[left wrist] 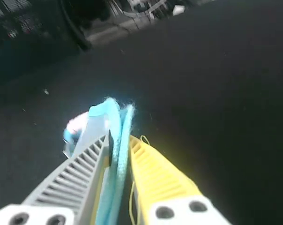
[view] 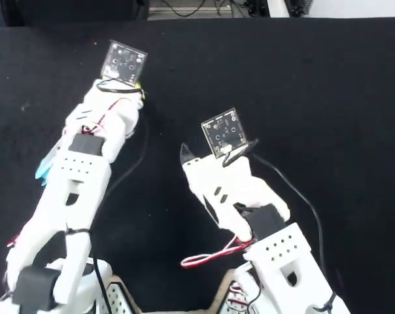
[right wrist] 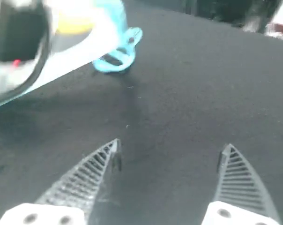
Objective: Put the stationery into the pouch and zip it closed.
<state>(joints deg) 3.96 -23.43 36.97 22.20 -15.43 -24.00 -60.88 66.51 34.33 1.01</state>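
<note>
Left wrist view: one claw (left wrist: pixel 119 138), one pouch (left wrist: pixel 112 111)

A black cloth covers the tabletop (view: pixel 328 85) from edge to edge, flecked here and there with pale lint. Beyond its far edge, dark cables (view: pixel 184 8) lie tangled on a lighter strip of floor (view: pixel 354 8).
</note>
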